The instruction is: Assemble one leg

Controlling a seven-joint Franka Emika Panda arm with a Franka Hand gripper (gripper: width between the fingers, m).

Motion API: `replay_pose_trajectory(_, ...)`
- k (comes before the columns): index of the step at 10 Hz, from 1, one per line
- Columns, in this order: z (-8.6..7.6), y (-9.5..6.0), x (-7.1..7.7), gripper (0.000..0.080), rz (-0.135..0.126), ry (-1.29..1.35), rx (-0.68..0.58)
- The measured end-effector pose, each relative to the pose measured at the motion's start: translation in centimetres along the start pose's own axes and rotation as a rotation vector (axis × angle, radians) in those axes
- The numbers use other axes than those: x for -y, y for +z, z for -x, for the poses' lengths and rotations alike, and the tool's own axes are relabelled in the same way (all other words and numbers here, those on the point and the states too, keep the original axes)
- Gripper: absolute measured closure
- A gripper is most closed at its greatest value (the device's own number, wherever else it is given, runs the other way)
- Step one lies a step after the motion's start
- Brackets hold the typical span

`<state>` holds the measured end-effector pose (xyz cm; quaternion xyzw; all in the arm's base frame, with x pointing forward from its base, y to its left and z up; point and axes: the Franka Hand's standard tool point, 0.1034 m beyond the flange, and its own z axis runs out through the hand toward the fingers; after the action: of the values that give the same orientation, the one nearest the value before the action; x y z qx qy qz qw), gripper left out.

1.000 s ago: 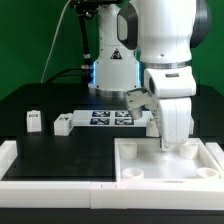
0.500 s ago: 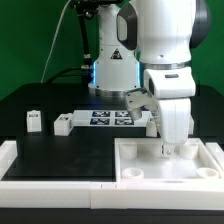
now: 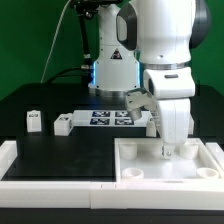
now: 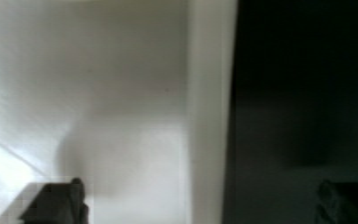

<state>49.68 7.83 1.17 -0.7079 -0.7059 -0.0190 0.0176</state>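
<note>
— Only the fingers have moved since the earlier pictures, opening wide: arm, parts and end effector (image 3: pixel 168 150) sit just where they did.
— Exterior view first, then. Where is the arm?
— In the right half of the frame, pointing straight down. The end effector hangs at the lower right, over the back part of the large white panel (image 3: pixel 195 160). Whether it touches the panel I cannot tell.
— And the leg?
— The leg (image 3: pixel 33 121) stands on the black counter (image 3: pixel 70 150) at the middle left of the frame, well apart from the end effector. A second leg (image 3: pixel 62 124) is near it, towards the exterior view's right, just beside the end of the marker board (image 3: pixel 108 118), which lies at the centre of the frame.
— Is anything held?
— From that side the fingers overlap, so that view does not say.
— And the wrist view?
— Blurred. A pale surface fills one side and a dark one the other, with a straight edge between them. Two dark fingertips (image 4: pixel 51 203) show, well apart, with no part clamped between them: the end effector is open.
</note>
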Motion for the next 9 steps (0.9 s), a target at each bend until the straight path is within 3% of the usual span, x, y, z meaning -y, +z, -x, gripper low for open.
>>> replay_pose_trajectory(4, -1.2, -4.4, 3.8, 0.0151, 0.030, 0.182, 0.029)
replay_pose_trajectory(7, -1.1, -4.2, 3.9, 0.0151, 0.027, 0.191, 0.029)
replay_pose_trajectory(9, -1.2, -4.2, 3.9, 0.0151, 0.028, 0.370, 0.023)
